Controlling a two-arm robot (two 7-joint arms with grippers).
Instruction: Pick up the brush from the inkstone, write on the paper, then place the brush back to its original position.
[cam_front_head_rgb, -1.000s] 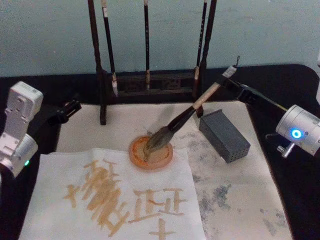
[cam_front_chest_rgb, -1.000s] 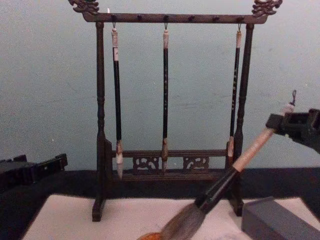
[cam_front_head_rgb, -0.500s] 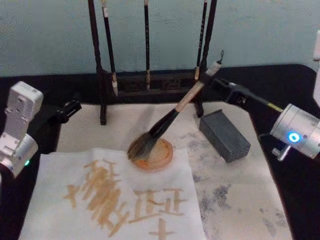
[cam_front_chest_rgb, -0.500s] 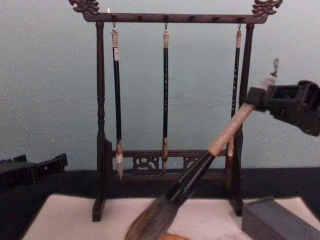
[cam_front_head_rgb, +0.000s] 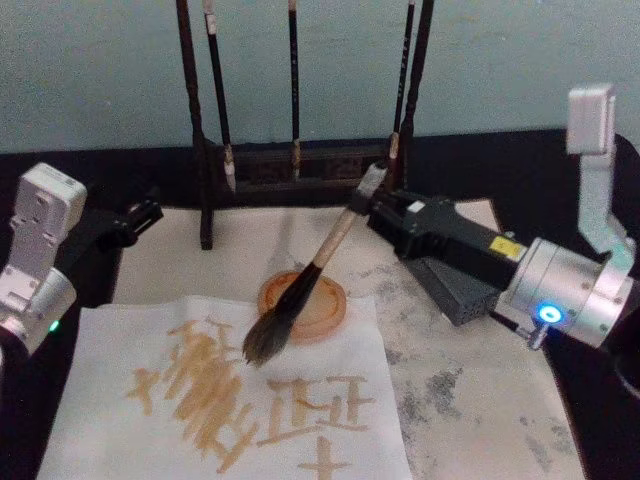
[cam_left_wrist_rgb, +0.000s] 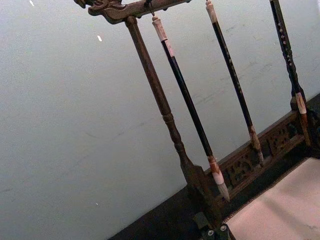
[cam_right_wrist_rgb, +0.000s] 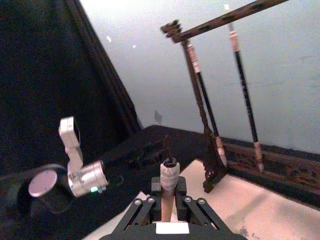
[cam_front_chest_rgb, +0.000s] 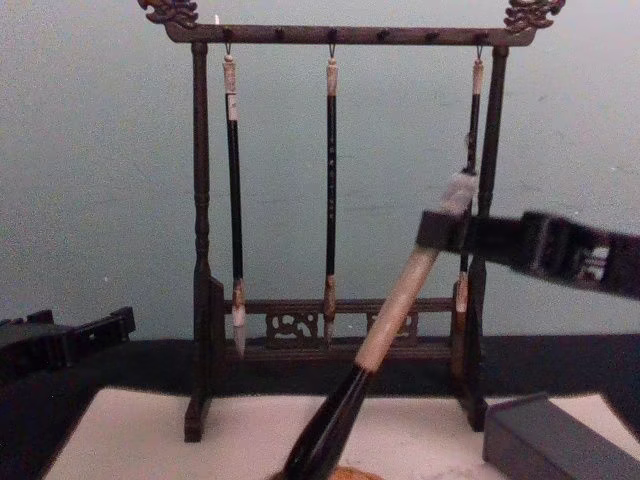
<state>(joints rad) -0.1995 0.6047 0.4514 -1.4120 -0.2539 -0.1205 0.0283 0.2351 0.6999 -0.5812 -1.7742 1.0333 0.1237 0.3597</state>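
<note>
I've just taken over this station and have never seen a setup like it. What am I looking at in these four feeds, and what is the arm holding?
It is a robot with two arms. The head view looks down on the work, the chest view looks across it from lower down, and each wrist carries its own camera. The right gripper is shut on the pale top of the brush. The brush slants down, its bristles over a white sheet marked with brown strokes, just beside the round inkstone. That sheet lies on the larger cream paper. Behind stand a wooden rack with three thin hanging brushes, and a grey block. The left gripper is parked at the left, beside the paper.
</note>
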